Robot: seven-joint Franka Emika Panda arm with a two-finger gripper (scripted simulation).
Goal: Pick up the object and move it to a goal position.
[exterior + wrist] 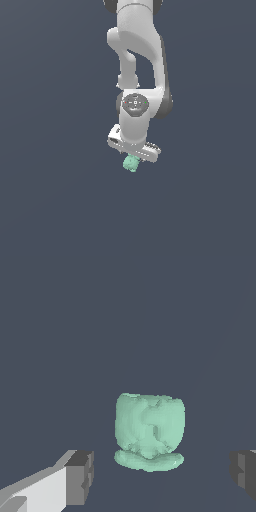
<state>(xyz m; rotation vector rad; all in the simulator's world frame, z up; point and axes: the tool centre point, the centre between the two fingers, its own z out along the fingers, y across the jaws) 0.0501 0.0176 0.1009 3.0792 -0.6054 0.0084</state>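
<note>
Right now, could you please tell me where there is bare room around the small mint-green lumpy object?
The dark surface lies bare on every side of the small mint-green lumpy object. The only crowded spot is directly above it, where the white gripper hangs, jaws open.

Reaches down from twelve o'clock in the exterior view: white arm (140, 45), folded at the elbow, with the wrist (135, 112) turned face-on to the camera. Ends in the gripper (134, 156), pointing down toward six o'clock and tilted, its bar sloping from ten o'clock to four o'clock. Shows in the wrist view two dark fingertips (80, 476) set wide apart, with clear space between them and touching nothing.
</note>
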